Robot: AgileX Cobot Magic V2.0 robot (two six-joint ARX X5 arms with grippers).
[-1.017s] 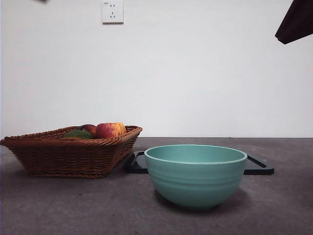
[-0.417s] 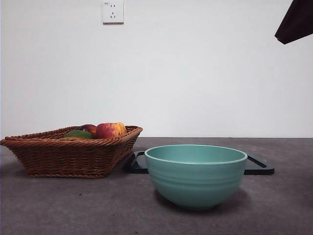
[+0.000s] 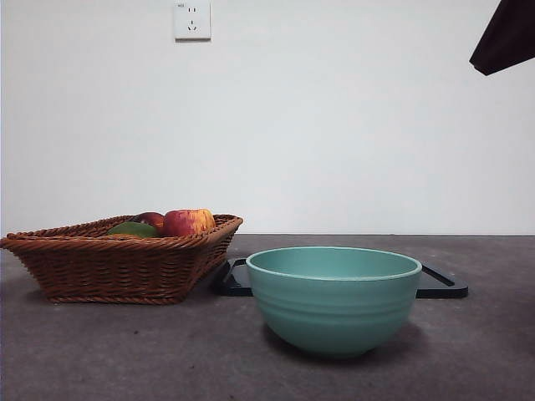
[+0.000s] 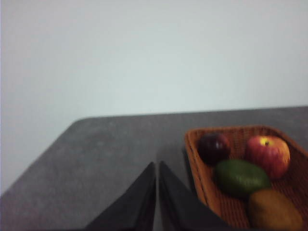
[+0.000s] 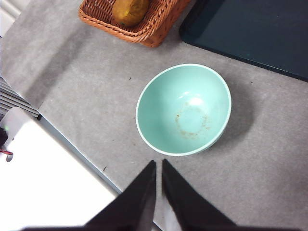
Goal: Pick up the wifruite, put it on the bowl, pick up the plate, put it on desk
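The wifruite (image 4: 272, 209), a dull orange-brown oval, lies in a wicker basket (image 4: 202, 178) beside a green fruit (image 4: 240, 177); it also shows in the right wrist view (image 5: 130, 9). The basket rim hides all but its top in the front view. The teal bowl (image 3: 334, 296) stands empty on the desk (image 3: 125, 351), with its inside seen from above (image 5: 183, 108). The plate (image 3: 443, 284), a flat black rectangular tray, lies behind the bowl (image 5: 250, 29). My left gripper (image 4: 157, 163) hangs shut above the desk beside the basket. High over the bowl's near side, my right gripper (image 5: 158, 161) is shut and holds nothing.
The basket (image 3: 125, 263) at the left also holds a red-yellow apple (image 3: 188, 221) and a dark plum (image 4: 214, 147). A dark arm tip (image 3: 506, 38) shows at the front view's top right corner. The desk's edge and a white surface (image 5: 53, 183) lie below the right gripper.
A small dark tip at the top left edge of the front view has gone out of sight. The bowl, basket and tray have not moved.
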